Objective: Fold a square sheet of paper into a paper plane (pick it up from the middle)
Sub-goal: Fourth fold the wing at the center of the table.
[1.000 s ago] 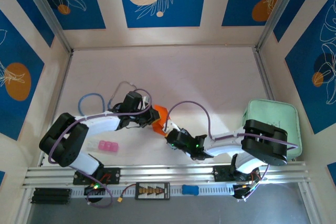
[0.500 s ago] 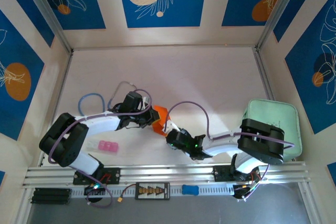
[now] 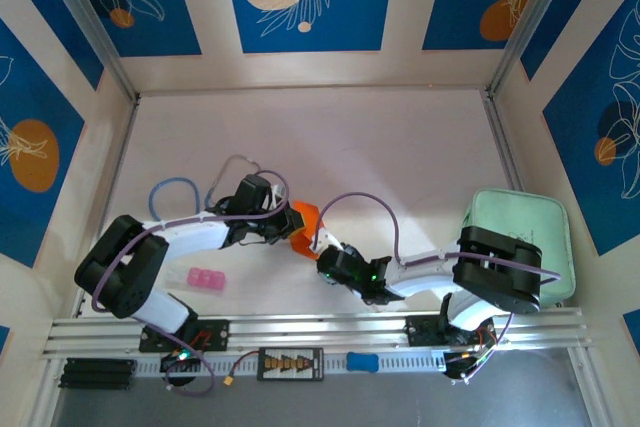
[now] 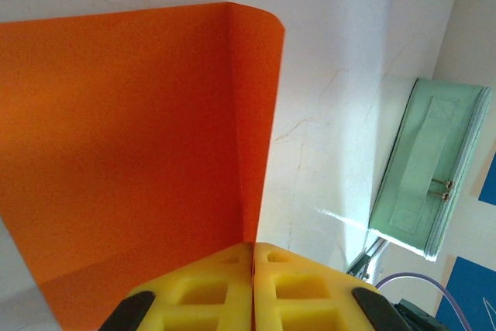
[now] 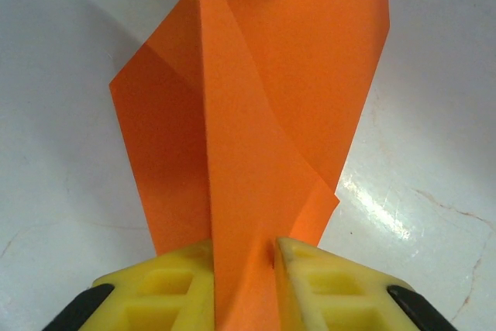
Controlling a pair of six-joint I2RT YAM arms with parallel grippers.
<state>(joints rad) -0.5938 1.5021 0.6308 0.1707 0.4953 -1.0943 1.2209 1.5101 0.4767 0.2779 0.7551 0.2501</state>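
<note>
Square sheet of paper (image 5: 263, 98) is held up toward the tabletop's (image 3: 400, 147) near edge, clamped by the left gripper (image 4: 253, 247). The right gripper (image 5: 244, 249) straddles it, and whether it is clamped cannot be told. Tearing is risked under opposed pull.

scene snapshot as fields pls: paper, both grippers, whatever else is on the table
paper: orange paper, creased and partly folded, held between the two arms over the table
left gripper: shut on one edge of the paper
right gripper: jaws on either side of the opposite end, firm clamp not certain
other items: pale green tray at the right, pink block near the left arm's base
</note>
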